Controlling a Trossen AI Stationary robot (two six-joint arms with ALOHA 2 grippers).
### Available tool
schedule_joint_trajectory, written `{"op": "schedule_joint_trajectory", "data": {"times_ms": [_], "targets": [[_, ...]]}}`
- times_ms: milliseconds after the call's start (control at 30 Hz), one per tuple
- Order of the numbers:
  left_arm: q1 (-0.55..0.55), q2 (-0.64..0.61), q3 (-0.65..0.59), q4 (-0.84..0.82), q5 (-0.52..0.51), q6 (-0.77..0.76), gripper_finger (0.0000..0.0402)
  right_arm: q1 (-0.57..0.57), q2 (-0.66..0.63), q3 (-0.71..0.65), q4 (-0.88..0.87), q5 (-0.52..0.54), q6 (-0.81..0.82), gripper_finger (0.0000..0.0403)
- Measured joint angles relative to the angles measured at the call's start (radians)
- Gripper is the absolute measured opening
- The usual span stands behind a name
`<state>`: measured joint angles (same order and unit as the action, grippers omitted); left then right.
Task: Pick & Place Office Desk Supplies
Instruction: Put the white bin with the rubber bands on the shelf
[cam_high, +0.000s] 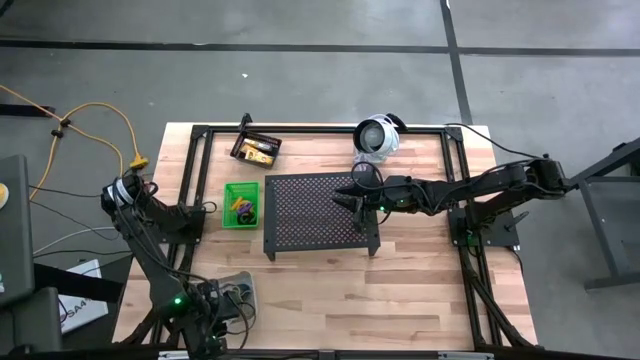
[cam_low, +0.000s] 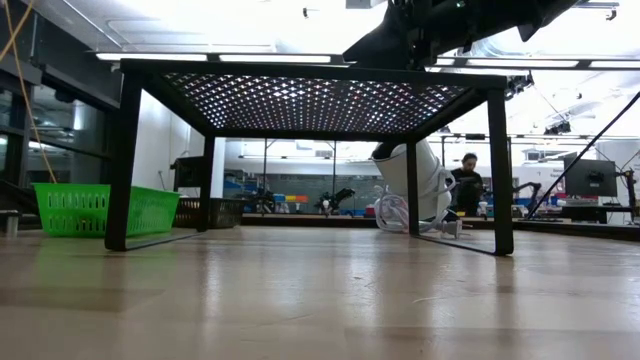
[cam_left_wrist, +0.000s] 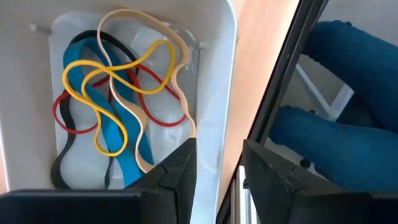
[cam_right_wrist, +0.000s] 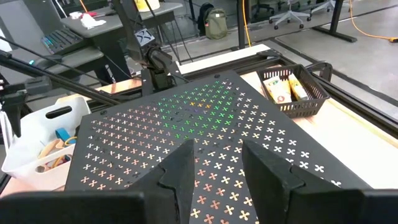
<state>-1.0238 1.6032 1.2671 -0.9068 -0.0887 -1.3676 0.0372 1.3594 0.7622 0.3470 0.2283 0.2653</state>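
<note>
Three bins on the table (cam_high: 400, 300): clear bin (cam_left_wrist: 214, 93) at the front-left corner, green bin (cam_high: 241, 204) just left of the perforated stand (cam_high: 318, 212), black bin (cam_high: 256, 149) near the back-left corner.

Clear bin: rubber bands (cam_left_wrist: 118, 106) heaped together — one blue, one black, one tan, at least one yellow and one red; loops overlap too much for a firmer count. Green bin: a small heap of coloured loops, count not readable. Black bin: two yellow tubes (cam_right_wrist: 287, 89) side by side.

Round white-and-silver device (cam_high: 377, 136) behind the stand, cable trailing. One person seated far back in the room, low view.

Left hand (cam_left_wrist: 217, 168): low over the clear bin's right wall, fingers parted a moderate gap, one finger inside the rim, the other outside over bare wood. Nothing between them; contact with wall or bands not discernible.

Right hand (cam_right_wrist: 216, 163): above the stand's top, near its right side, fingers parted with a clear gap. Empty, only perforated surface showing between them.
</note>
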Motion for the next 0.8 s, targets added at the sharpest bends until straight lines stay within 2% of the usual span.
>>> {"op": "schedule_joint_trajectory", "data": {"times_ms": [533, 800], "targets": [[0.001, 0.065, 0.001, 0.028, 0.005, -0.025, 0.0124, 0.000, 0.000, 0.000, 0.000, 0.000, 0.000, 0.0121], [0.001, 0.130, 0.001, 0.042, 0.052, -0.024, 0.0124, 0.000, 0.000, 0.000, 0.000, 0.000, 0.000, 0.0121]]}}
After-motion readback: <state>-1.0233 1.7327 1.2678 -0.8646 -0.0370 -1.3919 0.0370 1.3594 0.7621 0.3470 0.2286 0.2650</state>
